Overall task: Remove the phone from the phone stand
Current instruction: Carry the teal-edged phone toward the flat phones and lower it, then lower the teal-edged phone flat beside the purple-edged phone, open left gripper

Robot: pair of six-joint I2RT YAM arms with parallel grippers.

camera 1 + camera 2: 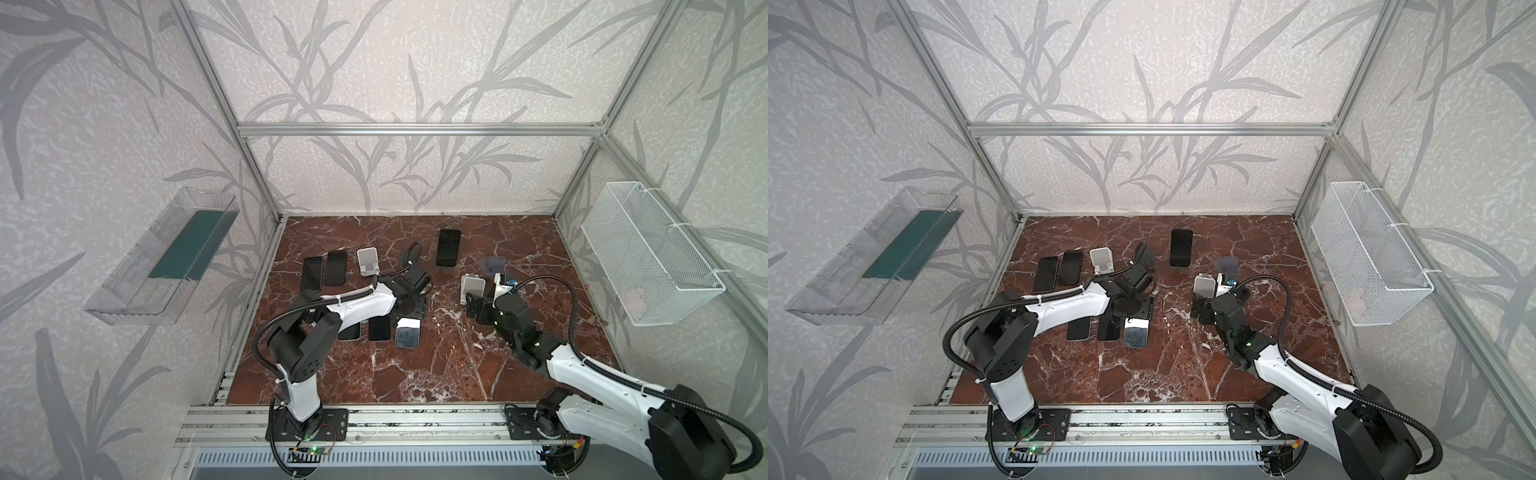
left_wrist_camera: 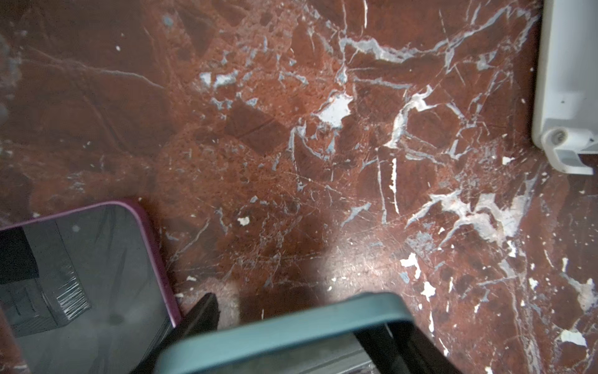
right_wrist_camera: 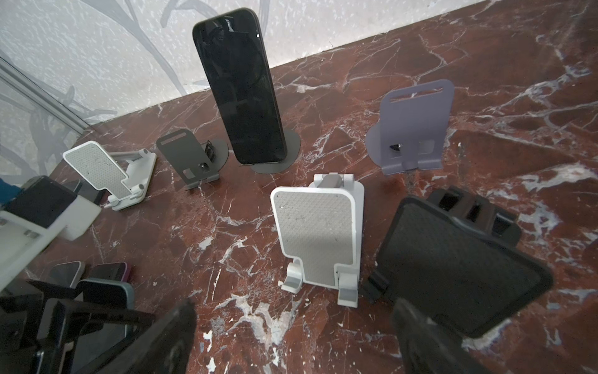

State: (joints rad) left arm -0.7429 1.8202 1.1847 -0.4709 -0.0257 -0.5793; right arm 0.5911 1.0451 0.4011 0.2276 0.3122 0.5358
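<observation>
Pinched between the fingers of my left gripper [image 2: 302,319] was a teal-cased phone [image 2: 275,336], held above the red-brown marble tabletop [image 1: 415,365], whose white veins and chips ran everywhere. A purple-cased phone [image 2: 87,275] lay flat just beside it.

The black phone [image 1: 448,247] was well apart from there, toward the back wall, standing upright on its dark round-based stand [image 3: 278,162]. Left of that standing phone sat a small grey stand [image 3: 187,155] and a white stand [image 3: 103,171]. Right of it was a lavender stand [image 3: 414,126]. In front of it stood a second white stand [image 3: 315,233] and a black stand [image 3: 459,262]. Just short of those, my right gripper [image 3: 294,306] hung with its jaws spread wide and nothing between them.

Behind the phone rose pale wallpaper [image 1: 374,62] with grey leaf sprays, boxed by an aluminium frame [image 1: 415,129]. Far to the phone's left a clear plastic bin [image 1: 166,257] hung on the wall. Far to its right hung a white wire basket [image 1: 652,249].
</observation>
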